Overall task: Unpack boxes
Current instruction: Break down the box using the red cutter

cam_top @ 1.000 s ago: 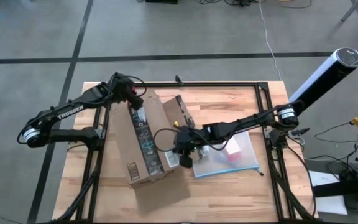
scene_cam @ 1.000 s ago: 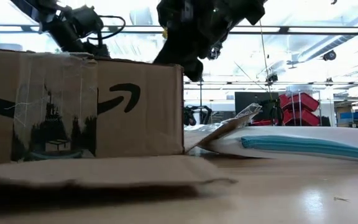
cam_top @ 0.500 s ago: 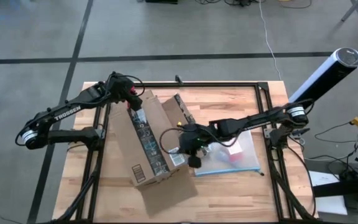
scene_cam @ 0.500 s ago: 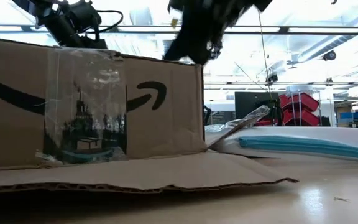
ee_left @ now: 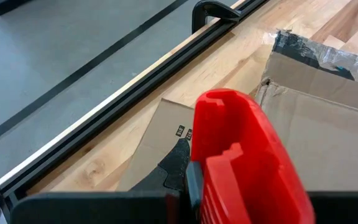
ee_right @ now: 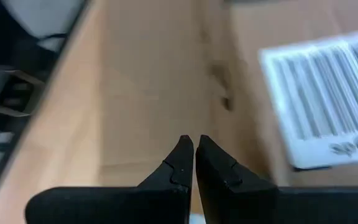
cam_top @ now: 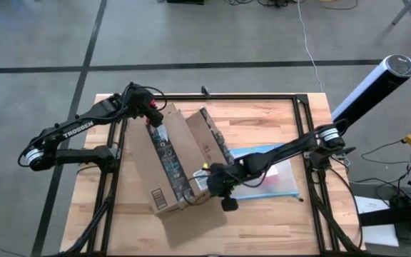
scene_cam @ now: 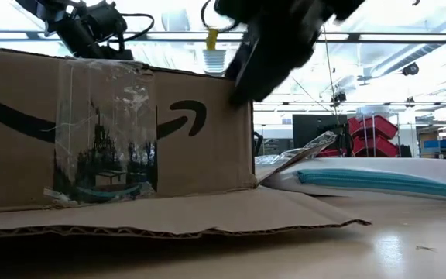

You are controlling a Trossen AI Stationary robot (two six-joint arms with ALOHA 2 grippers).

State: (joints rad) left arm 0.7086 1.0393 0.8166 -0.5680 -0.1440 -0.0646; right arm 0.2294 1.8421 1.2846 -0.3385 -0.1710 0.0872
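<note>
Box: brown cardboard box (cam_top: pixel 168 158) lies on the wooden table (cam_top: pixel 262 118) between my two grippers, turned at an angle to the table edges. A clear tape strip runs along its top.
Box flaps: one flap (scene_cam: pixel 169 215) lies flat on the table toward the low camera. Another flap (cam_top: pixel 209 135) stands open on the side facing my right arm.
Box markings: black arrow print shows on the side wall in the low view. White barcode label (ee_right: pixel 325 102) sits just ahead of my right fingertips.
Left gripper: my left gripper (cam_top: pixel 150 111) is at the box's far corner, over the end of the tape strip. It holds a small red tool (ee_left: pixel 244 155), clamped between the fingers.
Right gripper: my right gripper (cam_top: pixel 218 184) is low at the near end of the box, beside the label end. Fingers (ee_right: pixel 182 158) are pressed together, tips touching, nothing between them.
Right arm: reaches across the table from the right side, passing over a clear pouch.
Pouch: clear plastic pouch with blue edge (cam_top: pixel 266 184) lies flat on the table on the right of the box, behind my right gripper.
Contact, right: cannot tell whether my right fingertips touch the cardboard.
</note>
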